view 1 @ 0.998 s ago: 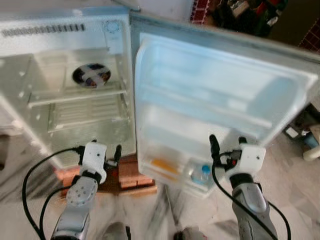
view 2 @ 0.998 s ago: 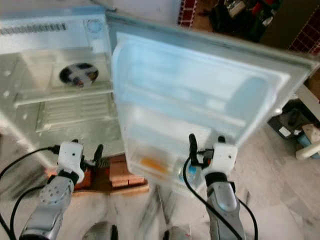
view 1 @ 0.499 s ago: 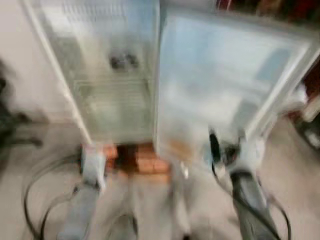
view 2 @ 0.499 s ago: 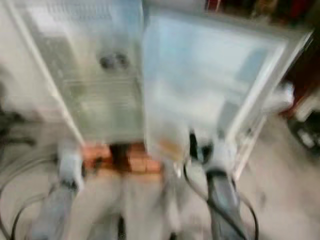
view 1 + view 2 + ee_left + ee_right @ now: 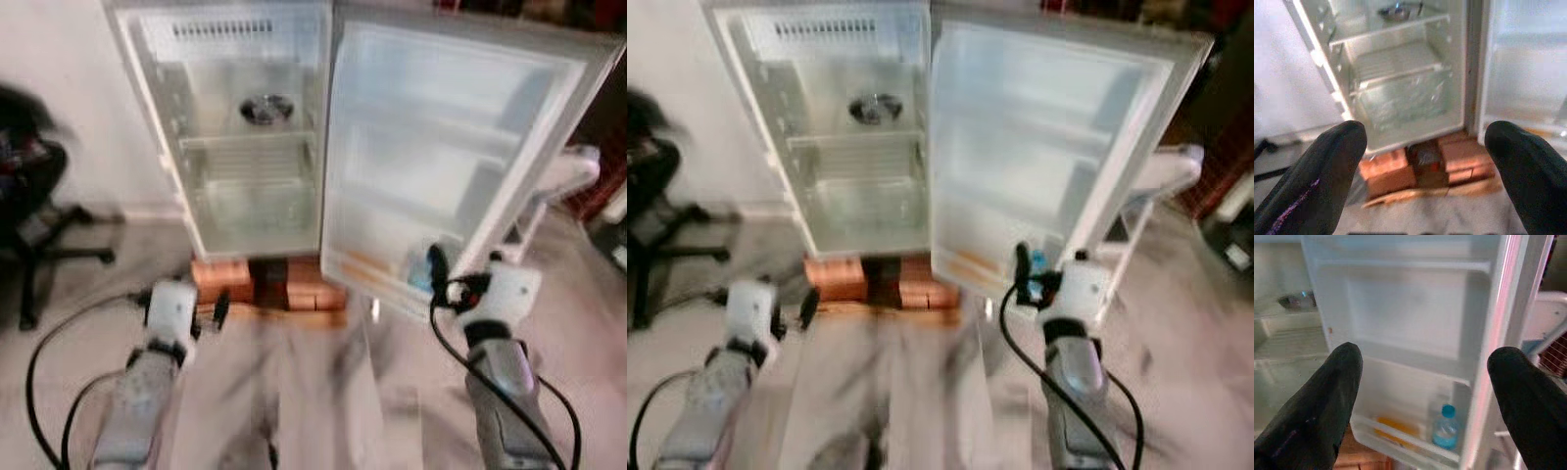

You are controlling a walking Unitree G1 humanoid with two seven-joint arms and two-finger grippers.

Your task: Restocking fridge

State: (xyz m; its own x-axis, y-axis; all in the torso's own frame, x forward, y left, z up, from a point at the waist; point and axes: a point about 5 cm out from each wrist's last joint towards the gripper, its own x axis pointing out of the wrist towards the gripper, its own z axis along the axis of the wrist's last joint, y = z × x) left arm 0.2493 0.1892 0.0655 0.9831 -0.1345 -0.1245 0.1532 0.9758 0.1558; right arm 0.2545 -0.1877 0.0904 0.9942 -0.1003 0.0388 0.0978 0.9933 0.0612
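Note:
The small fridge (image 5: 250,166) stands open on bricks (image 5: 269,284), its door (image 5: 441,127) swung out to the right. A metal bowl (image 5: 265,108) sits on the upper shelf. The lowest door shelf holds an orange pack (image 5: 1393,426) and a clear bottle with a blue cap (image 5: 1444,433). My right gripper (image 5: 462,269) is open and empty, held low in front of that door shelf. Lower down and short of the bricks (image 5: 1386,171), my left gripper (image 5: 211,308) is open and empty too.
A black office chair (image 5: 34,196) stands at the left by the wall. A white object (image 5: 573,171) sits behind the door's right edge. Black cables (image 5: 39,392) trail from both arms over the pale marbled floor (image 5: 313,392).
The whole picture has shifted and the fridge looks smaller and farther off, so the camera has moved back. Both grippers stay open and empty.

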